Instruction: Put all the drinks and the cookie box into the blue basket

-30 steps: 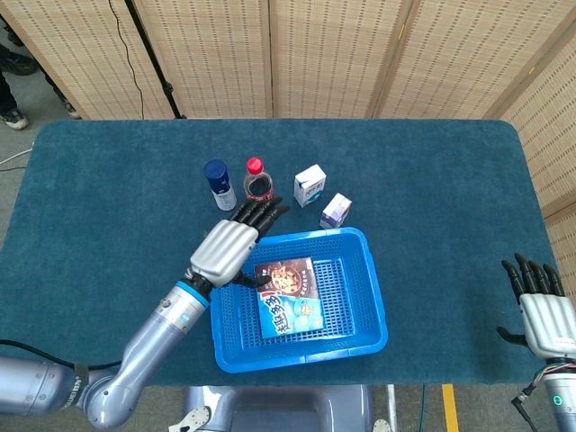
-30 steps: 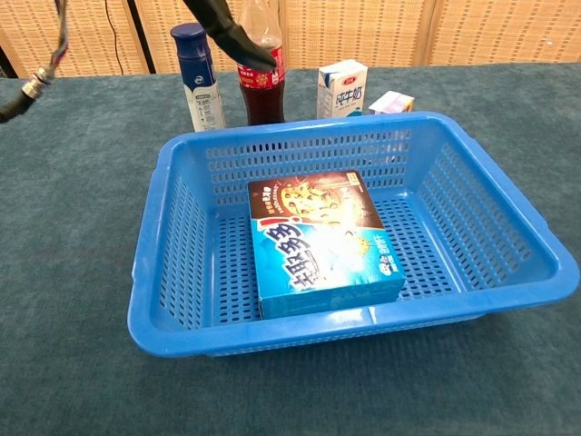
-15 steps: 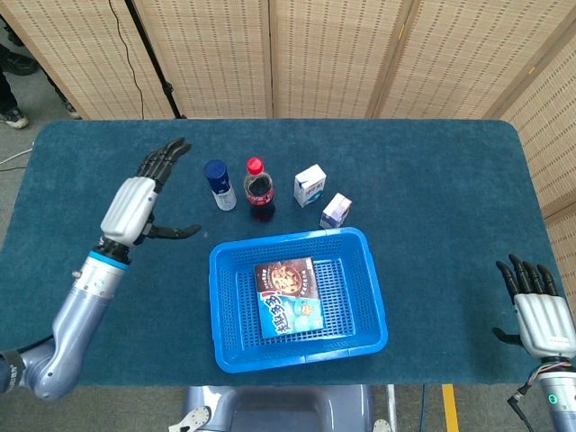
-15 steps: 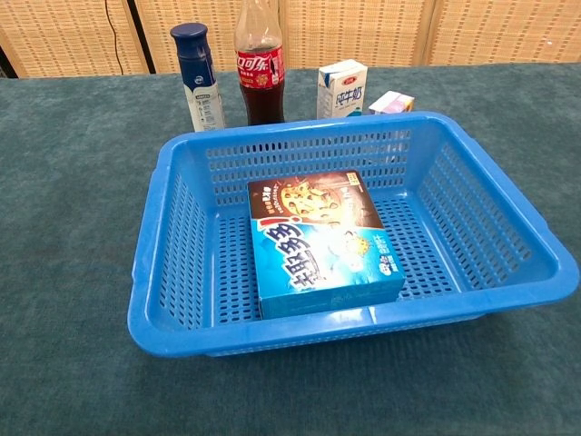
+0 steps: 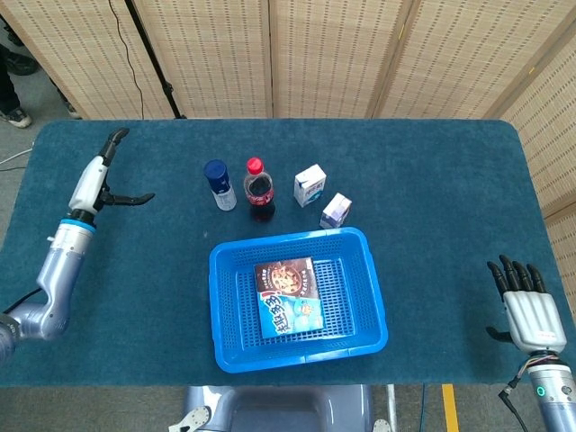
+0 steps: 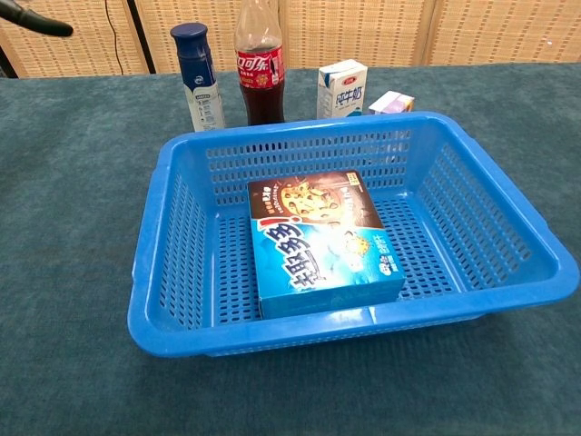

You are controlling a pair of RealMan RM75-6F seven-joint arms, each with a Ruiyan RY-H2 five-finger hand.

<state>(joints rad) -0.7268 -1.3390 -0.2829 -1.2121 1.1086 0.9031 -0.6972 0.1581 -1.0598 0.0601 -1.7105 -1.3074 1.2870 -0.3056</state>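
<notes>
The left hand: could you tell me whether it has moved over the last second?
Yes. The left hand has swung left, away from the blue basket, and now hovers well left of the blue-capped bottle.

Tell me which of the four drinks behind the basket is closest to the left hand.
The white bottle with the dark blue cap, leftmost in the row. The cola bottle and both cartons stand farther from the left hand.

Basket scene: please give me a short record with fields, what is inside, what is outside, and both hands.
basket: blue, near table edge
inside: cookie box, lying flat
outside, behind basket: blue-capped bottle, cola bottle, milk carton, small carton
left hand: empty, above table, left of bottles
right hand: empty, fingers apart, far right
</notes>
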